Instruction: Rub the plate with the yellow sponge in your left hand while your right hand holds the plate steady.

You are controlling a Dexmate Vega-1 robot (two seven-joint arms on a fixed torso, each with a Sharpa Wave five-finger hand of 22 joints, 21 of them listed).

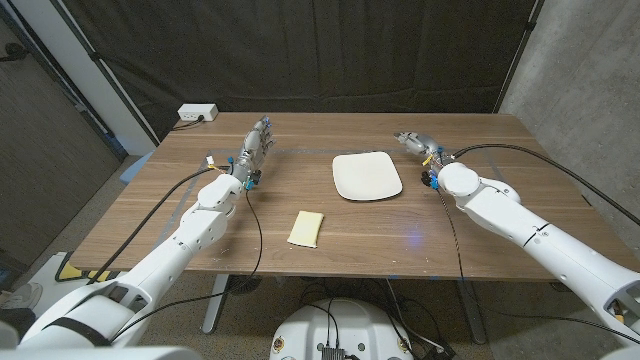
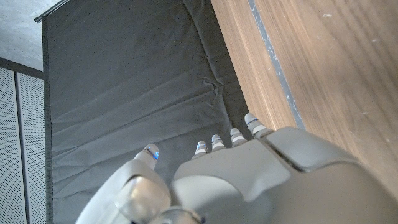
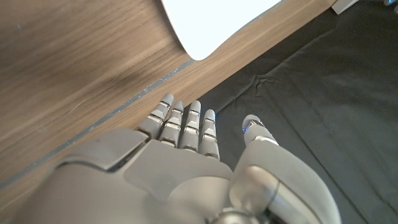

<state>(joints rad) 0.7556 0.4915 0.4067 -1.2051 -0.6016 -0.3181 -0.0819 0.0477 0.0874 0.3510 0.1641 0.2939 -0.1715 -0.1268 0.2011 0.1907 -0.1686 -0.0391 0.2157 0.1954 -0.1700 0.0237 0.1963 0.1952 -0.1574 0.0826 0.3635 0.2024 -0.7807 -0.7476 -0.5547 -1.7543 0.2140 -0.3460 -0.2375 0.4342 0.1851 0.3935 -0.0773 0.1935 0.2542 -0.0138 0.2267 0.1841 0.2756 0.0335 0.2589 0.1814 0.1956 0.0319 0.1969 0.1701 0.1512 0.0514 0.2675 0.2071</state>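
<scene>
Left hand [image 1: 256, 143], upper left of centre, holds nothing, fingers spread; right hand [image 1: 416, 144], upper right, likewise empty and spread. Between them lies the white plate [image 1: 366, 176]; the yellow sponge [image 1: 307, 228] sits below centre.

The plate [image 3: 217, 22] is cut off by the right wrist picture's edge, only one corner showing.

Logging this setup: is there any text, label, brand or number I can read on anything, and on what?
None is readable.
Plate: plain white, no marks.
Sponge: plain yellow, no print.
White box at the table's far edge: too small to show any text.
</scene>
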